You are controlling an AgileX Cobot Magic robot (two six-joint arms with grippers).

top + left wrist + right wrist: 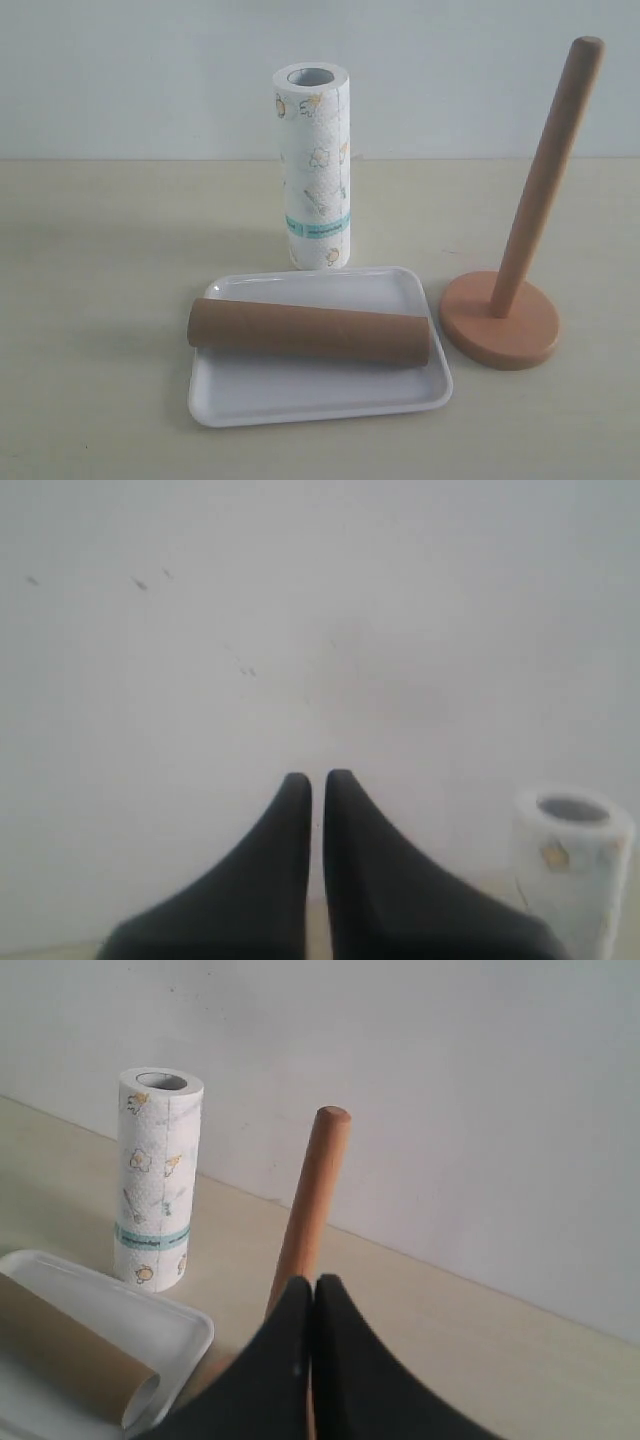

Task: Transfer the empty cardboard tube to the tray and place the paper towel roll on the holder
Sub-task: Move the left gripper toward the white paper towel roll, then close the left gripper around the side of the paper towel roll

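Tube [310, 333] lies across tray [320, 402], lower centre of frame; roll [315, 165] upright on bench [100, 260] behind tray; holder [500, 322] right of tray. Left jaws, right jaws clenched, empty

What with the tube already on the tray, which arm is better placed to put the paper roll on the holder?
Probably right. The right gripper, shut, faces both the paper towel roll and the holder, its dowel close ahead. The left gripper, also shut, sees only the roll, at its picture's edge.
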